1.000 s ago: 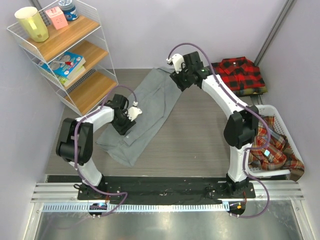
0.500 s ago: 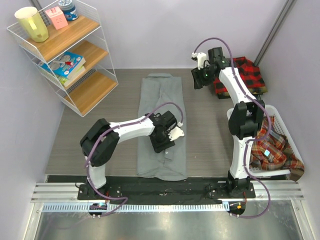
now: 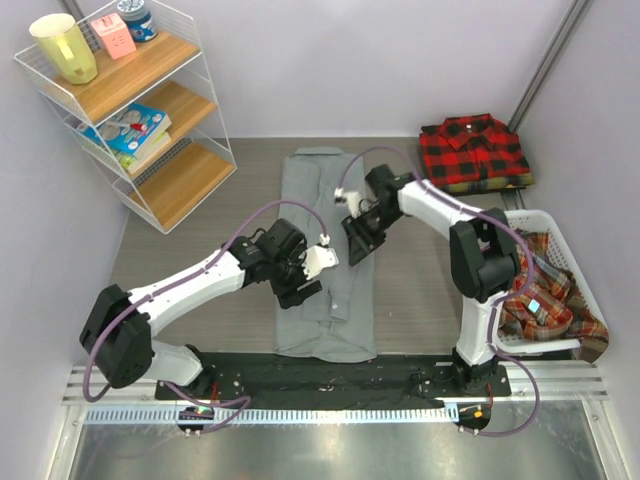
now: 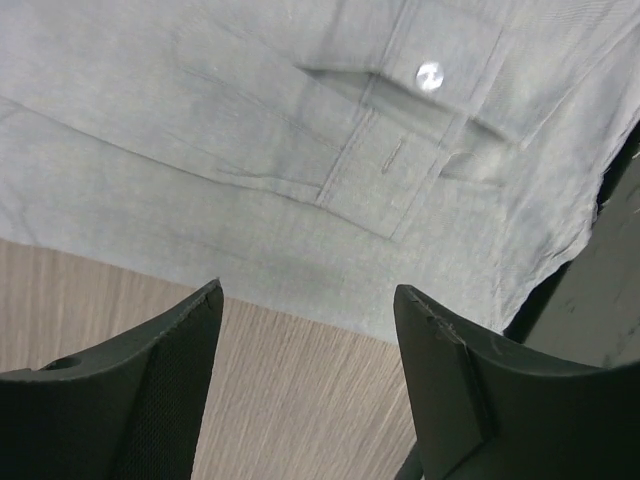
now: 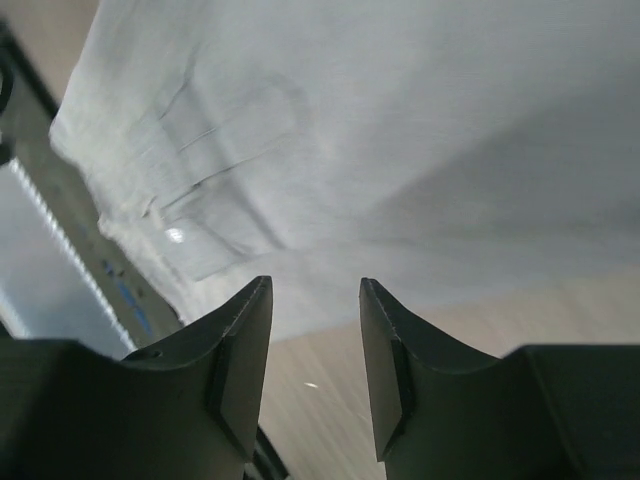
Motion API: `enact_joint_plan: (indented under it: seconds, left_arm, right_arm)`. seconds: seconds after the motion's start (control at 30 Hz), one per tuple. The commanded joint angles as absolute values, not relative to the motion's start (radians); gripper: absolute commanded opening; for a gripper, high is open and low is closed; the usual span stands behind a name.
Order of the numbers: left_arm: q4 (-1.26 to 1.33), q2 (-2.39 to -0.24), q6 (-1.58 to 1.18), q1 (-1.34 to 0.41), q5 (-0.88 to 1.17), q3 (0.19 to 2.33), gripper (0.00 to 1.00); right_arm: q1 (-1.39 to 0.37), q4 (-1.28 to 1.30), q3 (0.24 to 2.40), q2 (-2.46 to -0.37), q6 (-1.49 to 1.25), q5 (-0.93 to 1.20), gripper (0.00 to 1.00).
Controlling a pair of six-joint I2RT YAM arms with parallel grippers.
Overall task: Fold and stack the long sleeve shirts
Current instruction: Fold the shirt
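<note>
Both sets of jaws are standing open with nothing between them. The left gripper [image 4: 308,295] is spreading its fingers wide, and the right gripper [image 5: 315,285] is keeping a narrower gap.

The grey shirt [image 3: 312,195] is lying as a long, narrow strip down the middle of the table [image 3: 420,290]. Its near end is reaching the black strip [image 3: 250,372] in front of the arm bases. To the right, at the table's edge, a white basket [image 3: 545,216] is holding the plaid shirts [image 3: 540,295], with one spilling over its near right rim.

The left gripper is hovering over the left edge of the grey shirt's near half. Its wrist view is showing a buttoned cuff with a white button [image 4: 430,75] just ahead of the fingers. A little farther along, the right gripper is hanging over the shirt's right edge at about mid-length. Neither gripper is touching the cloth.

At the far right, the red-and-black checked shirt [image 3: 472,150] is lying folded, collar toward the wall. At the far left, a wire shelf [image 3: 160,180] is standing against the wall.
</note>
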State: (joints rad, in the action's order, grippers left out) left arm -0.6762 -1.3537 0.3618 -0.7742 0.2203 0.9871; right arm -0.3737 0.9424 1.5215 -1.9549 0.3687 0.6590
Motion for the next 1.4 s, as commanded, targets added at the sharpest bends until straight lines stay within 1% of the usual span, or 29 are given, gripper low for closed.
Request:
enact_joint_plan:
  seconds: [0.0,0.07,0.23,0.33,0.43,0.5,0.57,0.6,0.67,0.7,0.73,0.77,0.8,0.83,0.87,0.9,0.93,0.97,1.0,1.03,1.1,1.13,1.2,1.27,1.37]
  left_arm:
    - [-0.644,-1.462,0.422,-0.744,0.236,0.968,0.68]
    - [-0.647,-1.540,0.417,-0.718,0.239,0.997,0.66]
    - [-0.623,-1.696,0.402,-0.566,0.294,1.063,0.63]
    - [-0.617,-1.784,0.417,-0.476,0.331,1.110,0.63]
    - [-0.620,-1.838,0.445,-0.445,0.353,1.157,0.62]
    - [-0.635,-1.812,0.446,-0.445,0.377,1.183,0.63]
    - [-0.664,-1.761,0.446,-0.446,0.425,1.183,0.64]
    - [-0.666,-1.722,0.452,-0.445,0.429,1.174,0.66]
    - [-0.695,-1.593,0.501,-0.446,0.443,1.128,0.68]
    - [-0.715,-1.545,0.524,-0.445,0.455,1.103,0.70]
    - [-0.738,-1.443,0.585,-0.446,0.472,1.060,0.72]
    - [-0.764,-1.393,0.603,-0.446,0.506,1.028,0.73]
    - [-0.767,-1.344,0.617,-0.448,0.523,0.999,0.77]
    - [-0.770,-1.286,0.670,-0.451,0.538,0.968,0.78]
    - [-0.772,-1.191,0.696,-0.453,0.557,0.897,0.79]
    - [-0.764,-1.136,0.730,-0.457,0.602,0.862,0.81]
    - [-0.744,-1.090,0.754,-0.463,0.618,0.817,0.83]
    - [-0.720,-1.006,0.799,-0.471,0.635,0.739,0.85]
    - [-0.654,-0.971,0.810,-0.483,0.638,0.692,0.87]
    - [-0.619,-0.947,0.824,-0.524,0.631,0.657,0.87]
    - [-0.537,-0.905,0.882,-0.573,0.573,0.564,0.88]
    - [-0.513,-0.904,0.896,-0.633,0.546,0.539,0.88]
    - [-0.430,-0.908,0.922,-0.684,0.496,0.473,0.88]
    - [-0.326,-0.913,0.934,-0.733,0.437,0.413,0.88]
    - [-0.255,-0.942,0.953,-0.767,0.387,0.373,0.88]
  right_arm:
    - [-0.429,0.816,1.437,-1.916,0.327,0.703,0.45]
    - [-0.431,0.784,1.427,-1.954,0.316,0.698,0.44]
    - [-0.430,0.720,1.450,-2.066,0.305,0.624,0.44]
    - [-0.426,0.696,1.503,-2.130,0.308,0.562,0.45]
    - [-0.410,0.701,1.609,-2.215,0.307,0.539,0.45]
    - [-0.403,0.731,1.705,-2.235,0.320,0.528,0.45]
    - [-0.400,0.810,1.777,-2.197,0.342,0.525,0.48]
    - [-0.399,0.833,1.787,-2.171,0.351,0.531,0.49]
    - [-0.399,0.897,1.772,-2.097,0.397,0.567,0.54]
    - [-0.400,0.926,1.750,-2.009,0.416,0.583,0.56]
    - [-0.400,0.934,1.724,-1.961,0.452,0.598,0.60]
    - [-0.408,0.936,1.648,-1.913,0.484,0.607,0.62]
    - [-0.419,0.918,1.596,-1.796,0.517,0.600,0.64]
    - [-0.443,0.899,1.538,-1.742,0.591,0.586,0.66]
    - [-0.457,0.873,1.408,-1.673,0.622,0.574,0.70]
    - [-0.469,0.806,1.338,-1.614,0.653,0.572,0.73]
    - [-0.498,0.758,1.263,-1.486,0.685,0.566,0.75]
    - [-0.514,0.703,1.115,-1.427,0.722,0.555,0.81]
    - [-0.534,0.610,1.045,-1.378,0.742,0.528,0.84]
    - [-0.579,0.576,0.944,-1.311,0.762,0.513,0.85]
    - [-0.618,0.525,0.878,-1.293,0.817,0.486,0.87]
    - [-0.629,0.514,0.833,-1.295,0.834,0.485,0.88]
    - [-0.656,0.473,0.789,-1.296,0.888,0.474,0.96]
    - [-0.684,0.405,0.727,-1.290,0.913,0.454,1.00]
    - [-0.721,0.335,0.674,-1.301,0.946,0.430,1.00]
